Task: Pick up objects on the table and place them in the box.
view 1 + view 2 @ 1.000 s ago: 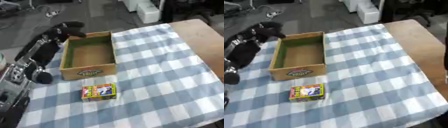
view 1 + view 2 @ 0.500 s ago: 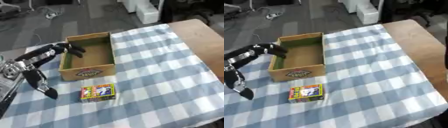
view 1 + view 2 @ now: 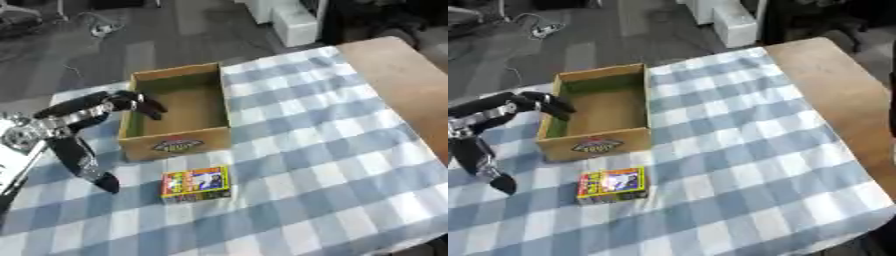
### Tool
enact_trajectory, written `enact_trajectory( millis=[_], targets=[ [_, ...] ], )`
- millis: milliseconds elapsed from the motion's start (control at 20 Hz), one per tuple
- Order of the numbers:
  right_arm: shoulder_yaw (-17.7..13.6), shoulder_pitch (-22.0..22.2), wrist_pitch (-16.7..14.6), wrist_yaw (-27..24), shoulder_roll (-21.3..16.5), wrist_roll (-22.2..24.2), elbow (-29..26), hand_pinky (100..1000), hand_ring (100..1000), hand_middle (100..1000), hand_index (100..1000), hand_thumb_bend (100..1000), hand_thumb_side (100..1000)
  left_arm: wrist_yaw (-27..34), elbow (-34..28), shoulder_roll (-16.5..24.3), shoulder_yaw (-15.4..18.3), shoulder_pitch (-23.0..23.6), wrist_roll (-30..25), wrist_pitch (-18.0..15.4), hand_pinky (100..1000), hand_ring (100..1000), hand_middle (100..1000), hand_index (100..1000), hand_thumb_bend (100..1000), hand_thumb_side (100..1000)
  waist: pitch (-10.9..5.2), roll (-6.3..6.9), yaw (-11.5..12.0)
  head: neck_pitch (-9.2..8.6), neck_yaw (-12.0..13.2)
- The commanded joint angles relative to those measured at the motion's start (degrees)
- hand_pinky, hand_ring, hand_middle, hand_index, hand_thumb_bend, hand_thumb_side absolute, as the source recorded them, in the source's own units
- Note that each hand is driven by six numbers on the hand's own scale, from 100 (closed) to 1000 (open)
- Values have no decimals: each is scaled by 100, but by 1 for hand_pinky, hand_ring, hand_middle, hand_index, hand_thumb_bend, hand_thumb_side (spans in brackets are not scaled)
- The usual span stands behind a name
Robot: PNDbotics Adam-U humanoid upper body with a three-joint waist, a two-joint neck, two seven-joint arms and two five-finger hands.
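Note:
An open cardboard box stands on the checked cloth, and I see nothing inside it. In front of it lies a small packet printed in yellow, red and blue. My left hand comes in from the left, spread open. Its fingertips hang over the box's left wall, and its thumb points down toward the cloth, left of the packet. The hand holds nothing. Only a sliver of my right hand shows, at the right edge of my right eye's view.
A blue-and-white checked cloth covers most of the table. Bare brown tabletop shows along the right side. Beyond the far edge is grey floor with cables and white furniture.
My left hand has swung from behind the box's far left corner down along its left wall, nearer to the packet, with thumb and fingers spread apart. Box and packet have not moved.

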Motion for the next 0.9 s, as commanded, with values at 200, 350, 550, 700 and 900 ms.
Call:
enact_trajectory(
  millis=[200, 350, 550, 700, 900],
  targets=[
    [-26, -23, 19, 48, -150, 53, -74, 357, 315, 362, 574, 100, 1000, 27, 164, 110, -216, -398, -649, 693, 968, 777, 831, 814, 919, 528, -77, -17, -9, 13, 82],
    [-13, -8, 32, 72, -138, 75, -74, 357, 314, 362, 575, 100, 1000, 183, 310, -45, -342, -580, -1115, 1369, 963, 779, 832, 812, 916, 518, -83, -26, -13, 30, 93],
    [1, -5, 47, 88, -122, 97, -74, 358, 314, 363, 575, 100, 1000, 318, 376, -168, -387, -738, -1405, 1890, 945, 774, 818, 806, 904, 515, -83, -29, -23, 53, 131],
    [8, -5, 63, 91, -116, 111, -74, 359, 315, 363, 579, 100, 1000, 352, 364, -211, -407, -795, -1455, 2024, 943, 772, 815, 805, 904, 515, -84, -28, -25, 81, 130],
    [8, -2, 72, 77, -116, 124, -74, 360, 315, 364, 579, 100, 1000, 398, 337, -270, -405, -857, -1436, 2071, 940, 764, 783, 799, 905, 520, -92, -31, -28, 60, 118]
  ],
)
